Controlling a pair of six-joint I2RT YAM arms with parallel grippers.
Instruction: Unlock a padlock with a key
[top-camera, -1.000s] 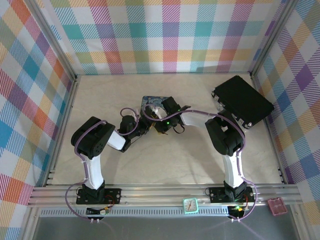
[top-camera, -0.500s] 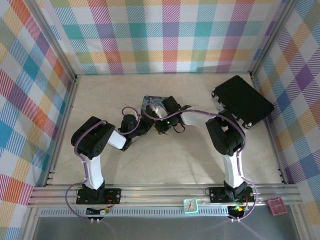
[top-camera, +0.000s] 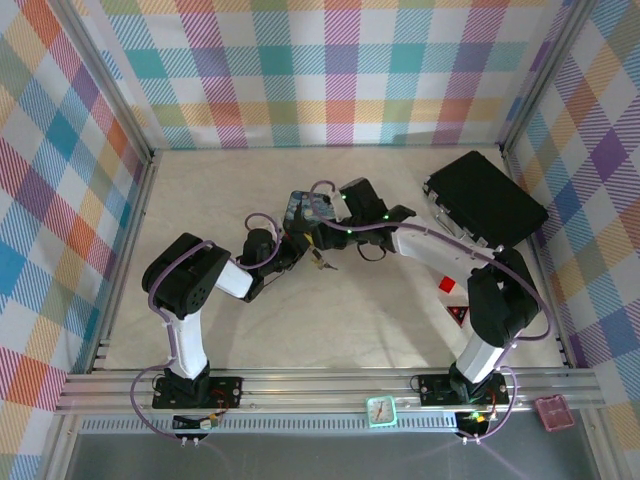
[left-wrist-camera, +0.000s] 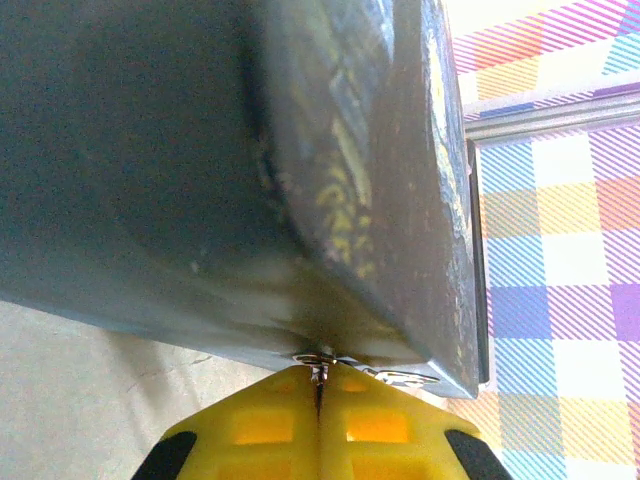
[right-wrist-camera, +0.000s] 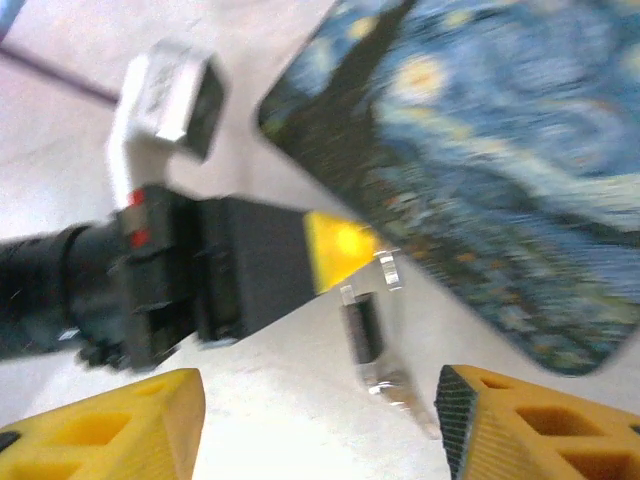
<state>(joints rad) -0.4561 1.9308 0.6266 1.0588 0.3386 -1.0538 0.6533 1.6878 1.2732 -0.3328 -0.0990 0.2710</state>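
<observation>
The left gripper (left-wrist-camera: 320, 400) is pinched tight on the padlock's shackle (left-wrist-camera: 320, 366), close against the painted tin (left-wrist-camera: 200, 150). The right gripper (right-wrist-camera: 320, 420) hangs spread wide and empty over the padlock (right-wrist-camera: 362, 328). The padlock is held mid-table (top-camera: 380, 320), toward the far edge, beside the tin. I judge the lock steadied and the key inserted.

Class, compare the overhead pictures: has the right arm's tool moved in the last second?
Yes. Against the painted tin, the right tool has shifted toward the back wall, from the tin's near edge to its right side.
</observation>
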